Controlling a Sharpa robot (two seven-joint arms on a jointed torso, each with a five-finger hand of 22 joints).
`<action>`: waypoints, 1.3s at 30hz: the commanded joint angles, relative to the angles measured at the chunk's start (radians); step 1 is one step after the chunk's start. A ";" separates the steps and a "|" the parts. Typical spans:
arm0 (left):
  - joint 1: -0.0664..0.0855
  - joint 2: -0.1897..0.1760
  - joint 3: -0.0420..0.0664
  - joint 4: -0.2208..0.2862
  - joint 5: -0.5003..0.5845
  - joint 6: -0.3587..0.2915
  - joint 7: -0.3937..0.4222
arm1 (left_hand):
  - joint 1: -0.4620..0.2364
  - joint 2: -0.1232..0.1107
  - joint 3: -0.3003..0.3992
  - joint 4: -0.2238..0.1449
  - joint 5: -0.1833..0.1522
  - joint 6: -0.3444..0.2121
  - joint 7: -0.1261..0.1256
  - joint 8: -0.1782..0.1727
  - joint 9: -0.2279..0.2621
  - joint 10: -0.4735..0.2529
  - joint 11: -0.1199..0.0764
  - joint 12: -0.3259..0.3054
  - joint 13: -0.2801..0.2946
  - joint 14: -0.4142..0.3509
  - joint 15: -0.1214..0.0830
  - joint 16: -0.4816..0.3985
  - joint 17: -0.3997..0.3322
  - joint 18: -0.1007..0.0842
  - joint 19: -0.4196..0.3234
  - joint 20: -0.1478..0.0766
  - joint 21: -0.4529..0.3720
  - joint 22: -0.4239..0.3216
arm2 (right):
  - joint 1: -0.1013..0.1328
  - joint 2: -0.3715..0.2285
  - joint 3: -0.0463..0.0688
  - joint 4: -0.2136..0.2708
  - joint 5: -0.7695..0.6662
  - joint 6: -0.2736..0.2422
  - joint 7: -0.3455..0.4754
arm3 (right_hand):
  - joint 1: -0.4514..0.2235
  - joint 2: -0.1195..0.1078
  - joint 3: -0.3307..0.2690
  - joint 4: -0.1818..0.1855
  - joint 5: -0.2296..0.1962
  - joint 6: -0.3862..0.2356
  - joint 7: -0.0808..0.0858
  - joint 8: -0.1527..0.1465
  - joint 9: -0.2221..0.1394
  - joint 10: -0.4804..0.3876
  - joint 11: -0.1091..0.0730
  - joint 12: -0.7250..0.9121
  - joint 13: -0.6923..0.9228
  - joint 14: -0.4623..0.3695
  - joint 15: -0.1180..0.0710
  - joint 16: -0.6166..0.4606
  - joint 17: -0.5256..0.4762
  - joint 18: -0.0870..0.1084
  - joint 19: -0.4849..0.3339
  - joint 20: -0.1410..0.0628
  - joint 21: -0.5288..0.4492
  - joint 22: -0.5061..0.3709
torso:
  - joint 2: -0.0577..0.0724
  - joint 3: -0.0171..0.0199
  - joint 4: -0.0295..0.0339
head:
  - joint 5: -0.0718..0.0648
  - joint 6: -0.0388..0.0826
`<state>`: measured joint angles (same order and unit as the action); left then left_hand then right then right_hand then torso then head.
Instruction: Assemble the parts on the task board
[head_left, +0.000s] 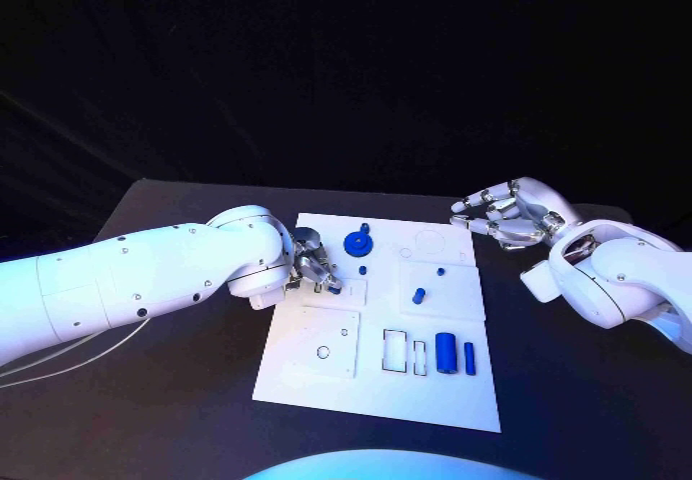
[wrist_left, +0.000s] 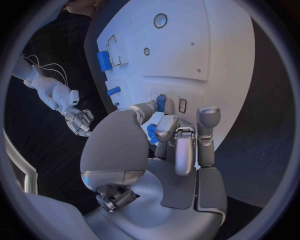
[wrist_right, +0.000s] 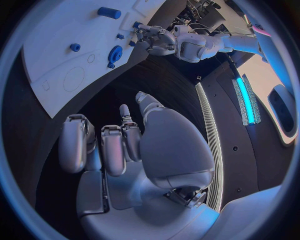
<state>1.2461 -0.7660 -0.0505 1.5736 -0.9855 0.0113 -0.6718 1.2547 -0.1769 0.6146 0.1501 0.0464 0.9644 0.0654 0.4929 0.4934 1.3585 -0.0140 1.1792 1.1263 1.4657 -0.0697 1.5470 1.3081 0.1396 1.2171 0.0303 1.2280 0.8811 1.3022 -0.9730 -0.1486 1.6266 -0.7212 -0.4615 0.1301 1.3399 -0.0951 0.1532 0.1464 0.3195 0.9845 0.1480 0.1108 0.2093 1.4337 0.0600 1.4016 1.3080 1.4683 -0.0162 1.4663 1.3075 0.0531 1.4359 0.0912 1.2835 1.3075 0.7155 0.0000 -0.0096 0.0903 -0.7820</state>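
The white task board (head_left: 433, 395) lies in the middle of the table. My left hand (head_left: 309, 263) rests over the board's left edge and pinches a small blue part (wrist_left: 152, 132) between thumb and fingers. This small blue piece (wrist_left: 160, 102) is at the thumb tip, beside a rectangular slot (wrist_left: 182, 105). On the board lie a round blue part (head_left: 358, 241), a short peg (head_left: 418, 295), a blue cylinder (head_left: 447, 353) and a thin blue bar (head_left: 470, 357). My right hand (head_left: 505, 216) hovers off the board's far right corner, fingers apart, holding nothing.
The black table (head_left: 577, 400) surrounds the board, with bare surface in front of it and to the right. My right forearm (head_left: 613, 270) lies just right of the board. The right wrist view shows the left hand (wrist_right: 156, 40) at the board (wrist_right: 56, 55).
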 joint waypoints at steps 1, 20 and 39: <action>-0.002 0.003 -0.001 -0.001 -0.009 0.037 -0.012 | -0.022 -0.001 0.130 -0.120 0.003 0.006 -0.017 0.010 0.121 0.004 -0.011 0.004 0.007 0.094 -0.011 0.001 0.220 -0.006 0.005 -0.005 0.003 0.001 | -0.001 0.001 0.000 0.001 -0.009 0.015 0.000 | -0.010 0.002 -0.007 0.001 0.006 -0.002 -0.002 0.000 0.002 -0.003 0.001 -0.001 0.099 0.061 0.004 0.000 0.139 0.018 -0.007 0.000 -0.005 0.047 | 0.000 0.0000 -0.0001 | -0.002 -0.002; -0.002 0.021 -0.001 -0.010 -0.017 0.070 -0.029 | -0.047 0.005 0.130 -0.111 0.003 0.008 -0.025 0.027 0.129 0.014 -0.018 0.016 0.018 0.095 -0.017 0.004 0.226 -0.008 0.010 -0.009 0.007 0.009 | -0.001 -0.002 0.000 0.005 -0.010 0.018 -0.004 | -0.012 0.003 -0.008 0.001 0.007 -0.002 -0.002 0.001 0.002 -0.003 0.001 -0.001 0.098 0.060 0.004 -0.001 0.138 0.018 -0.007 0.000 -0.005 0.047 | 0.000 0.0005 -0.0003 | -0.005 -0.007; -0.001 0.034 -0.001 -0.022 -0.036 0.084 -0.036 | -0.118 0.020 0.028 -0.063 0.002 0.030 -0.038 0.057 0.136 0.029 -0.028 0.040 0.038 0.098 -0.026 0.011 0.237 -0.010 0.020 -0.016 0.012 0.020 | -0.001 -0.004 0.000 0.008 -0.014 0.026 -0.002 | -0.032 0.002 -0.024 0.007 0.019 -0.004 -0.003 0.001 0.003 -0.004 0.001 -0.003 0.096 0.060 0.003 -0.004 0.136 0.018 -0.007 0.000 -0.011 0.043 | 0.000 0.0001 -0.0002 | -0.006 -0.004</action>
<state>1.2480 -0.7353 -0.0493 1.5509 -1.0215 0.0675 -0.6939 1.1483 -0.1584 0.6195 0.1165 0.0434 0.9738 0.0423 0.5454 0.6301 1.3815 -0.0396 1.2142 1.1635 1.4659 -0.0911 1.5517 1.3076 0.1396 1.2315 0.0160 1.2353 0.8999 1.3019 -0.9766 -0.1486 1.6328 -0.7242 -0.4529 0.1242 1.3173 -0.0930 0.1349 0.1535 0.3308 0.9845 0.1480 0.1108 0.2111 1.4337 0.0600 1.4016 1.3076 1.4683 -0.0162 1.4663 1.3073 0.0531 1.4360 0.0913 1.2789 1.3079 0.7149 0.0005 -0.0096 0.0840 -0.7864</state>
